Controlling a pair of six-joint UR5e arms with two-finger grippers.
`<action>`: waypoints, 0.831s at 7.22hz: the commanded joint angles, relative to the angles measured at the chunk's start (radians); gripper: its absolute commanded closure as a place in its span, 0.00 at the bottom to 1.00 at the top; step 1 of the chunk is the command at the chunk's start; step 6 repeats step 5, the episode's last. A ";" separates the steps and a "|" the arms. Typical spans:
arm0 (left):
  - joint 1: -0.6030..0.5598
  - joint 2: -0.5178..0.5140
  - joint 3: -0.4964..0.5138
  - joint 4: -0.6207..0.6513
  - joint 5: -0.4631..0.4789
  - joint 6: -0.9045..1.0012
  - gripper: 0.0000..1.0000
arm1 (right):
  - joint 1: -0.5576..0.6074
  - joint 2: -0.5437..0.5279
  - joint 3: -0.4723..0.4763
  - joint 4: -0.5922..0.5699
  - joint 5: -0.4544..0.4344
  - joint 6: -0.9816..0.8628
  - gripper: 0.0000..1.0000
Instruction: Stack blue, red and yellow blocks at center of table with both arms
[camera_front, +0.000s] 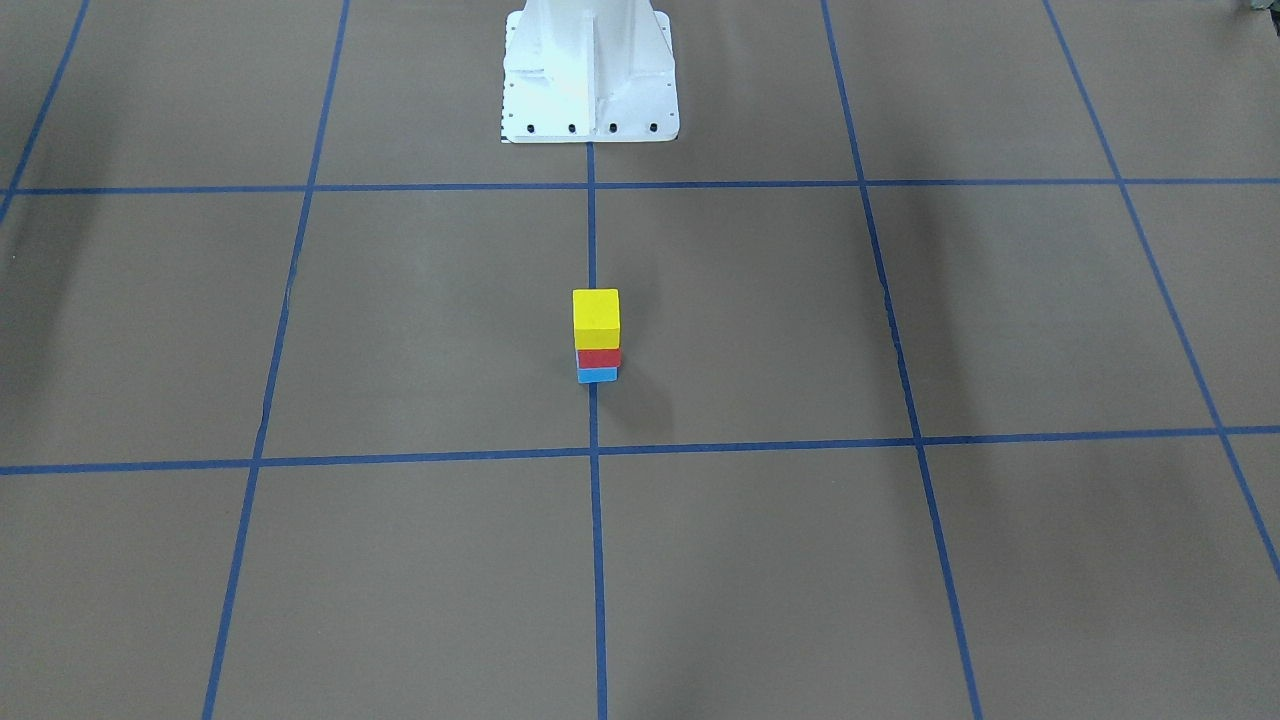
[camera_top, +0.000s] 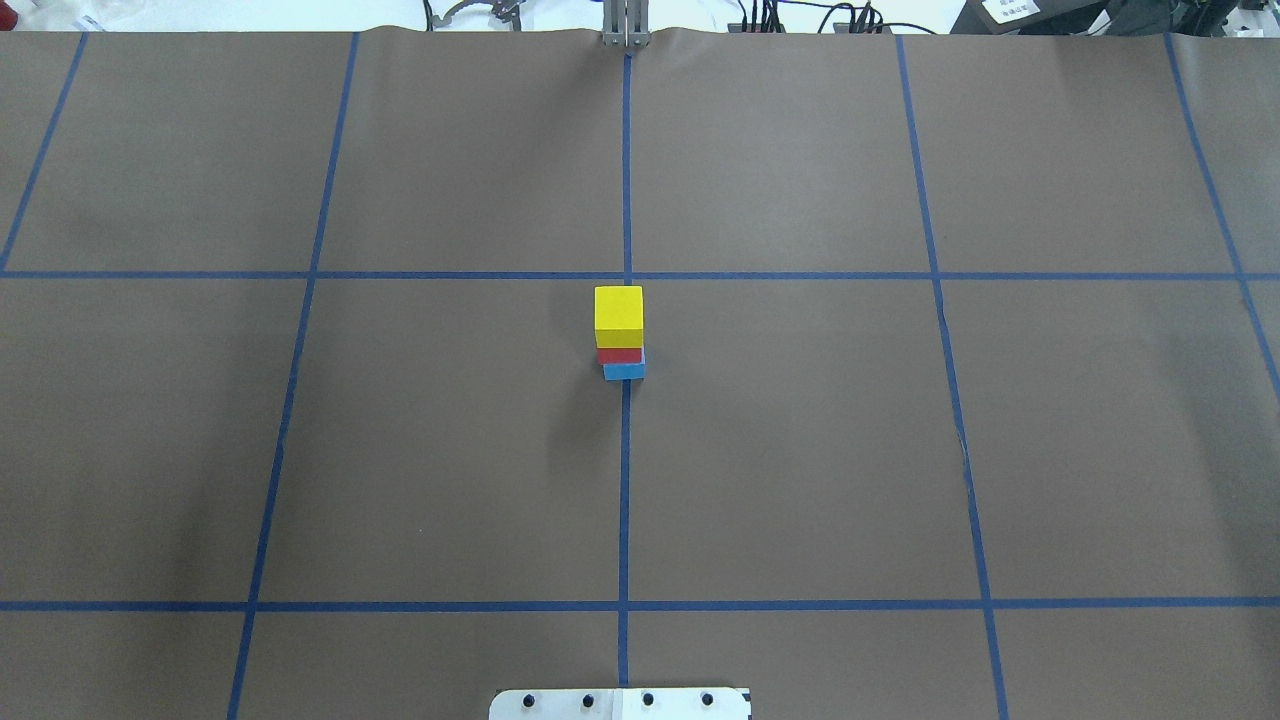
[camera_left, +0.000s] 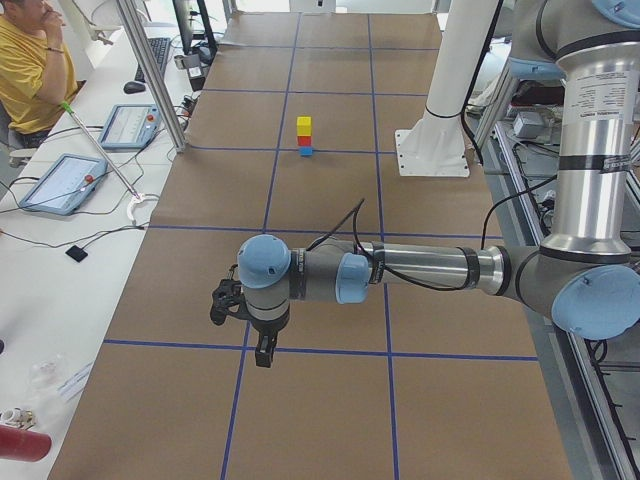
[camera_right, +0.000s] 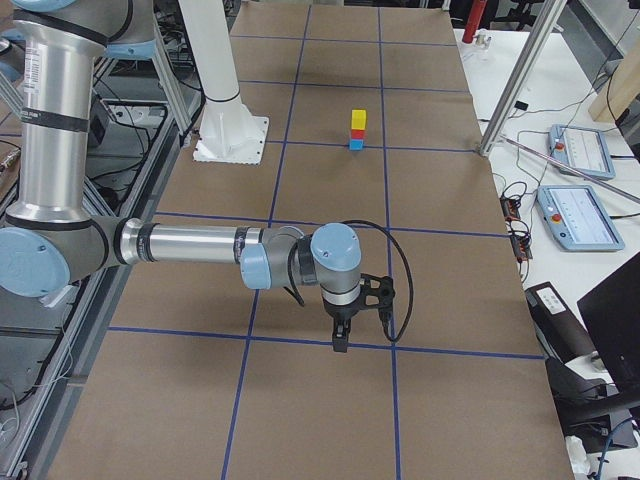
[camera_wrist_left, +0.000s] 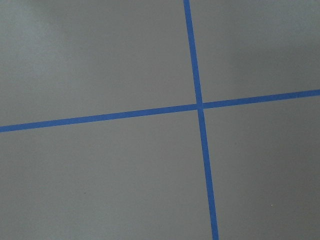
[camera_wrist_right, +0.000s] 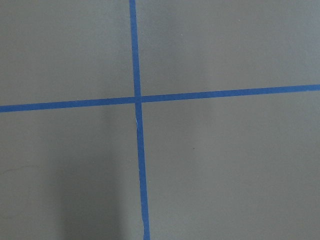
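Observation:
The three blocks stand in one stack at the table's center: yellow block (camera_front: 596, 312) on top, red block (camera_front: 599, 357) in the middle, blue block (camera_front: 597, 375) at the bottom. The stack also shows in the overhead view (camera_top: 619, 330). My left gripper (camera_left: 263, 355) hangs over the table far from the stack, seen only in the exterior left view. My right gripper (camera_right: 341, 343) does the same at the other end, seen only in the exterior right view. I cannot tell whether either is open or shut. Both wrist views show only brown paper and blue tape.
The white robot base (camera_front: 590, 75) stands behind the stack. Blue tape lines grid the brown table cover (camera_top: 800, 450). An operator (camera_left: 30, 70) sits by tablets (camera_left: 60, 182) beside the table. Metal posts (camera_right: 515, 90) rise at the table's edge.

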 joint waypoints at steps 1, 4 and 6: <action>0.001 0.001 0.016 0.005 0.004 -0.005 0.00 | 0.000 -0.014 -0.002 0.002 0.007 0.001 0.00; 0.001 0.003 0.007 -0.055 0.002 -0.003 0.00 | -0.003 -0.074 -0.005 0.008 0.010 0.000 0.00; 0.002 0.015 0.009 -0.056 0.007 -0.005 0.00 | -0.002 -0.080 0.001 0.013 0.013 -0.002 0.00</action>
